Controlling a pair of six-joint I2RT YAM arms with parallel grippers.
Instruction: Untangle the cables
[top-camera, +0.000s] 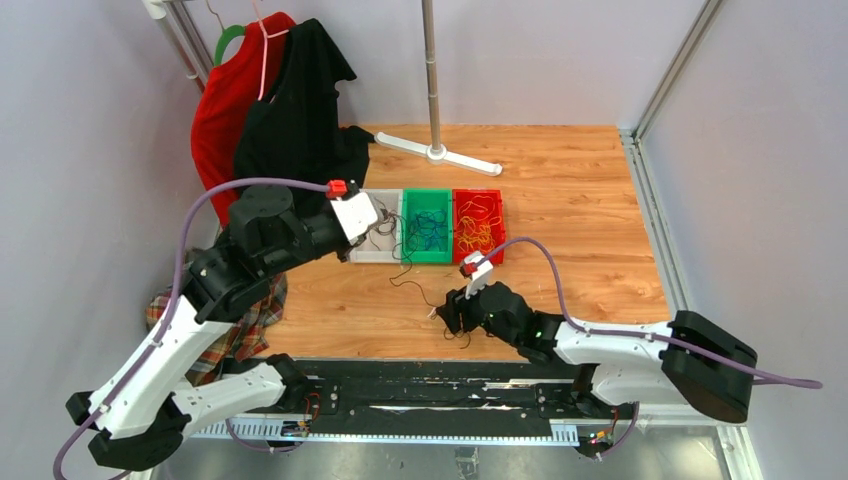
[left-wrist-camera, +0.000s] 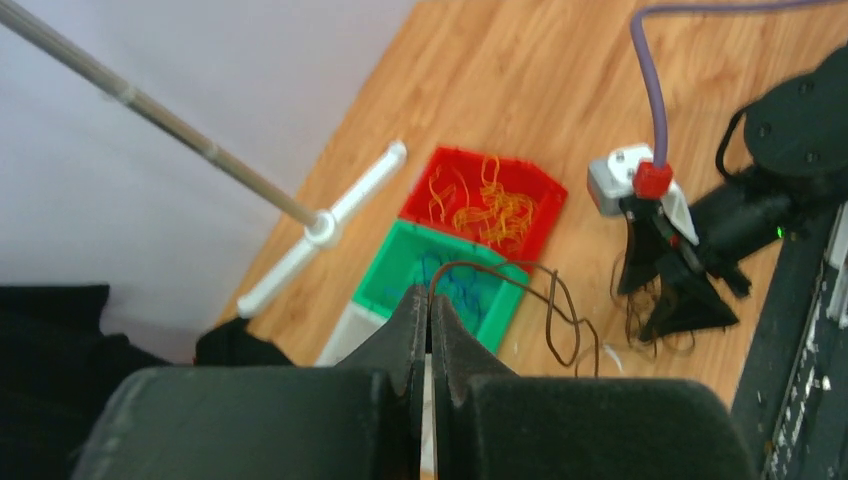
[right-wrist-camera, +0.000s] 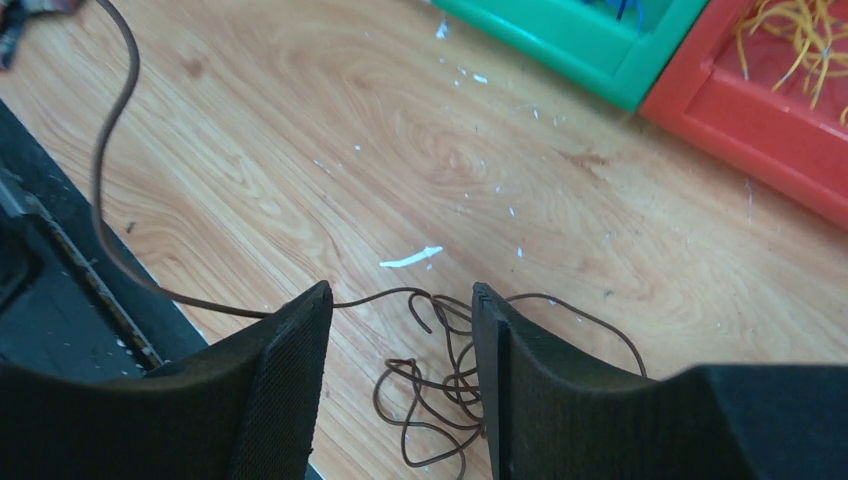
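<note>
left hand (left-wrist-camera: 430, 292): pinched closed | right hand (right-wrist-camera: 400, 292): half open

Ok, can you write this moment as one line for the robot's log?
left gripper: shut on dark cable, raised | right gripper: open, astride tangle on table

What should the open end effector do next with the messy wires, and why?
Probably lower the right end effector and close on the dark cable tangle beneath its open jaws. The left end effector pinches one strand, so anchoring the tangle should let it pull free.
</note>
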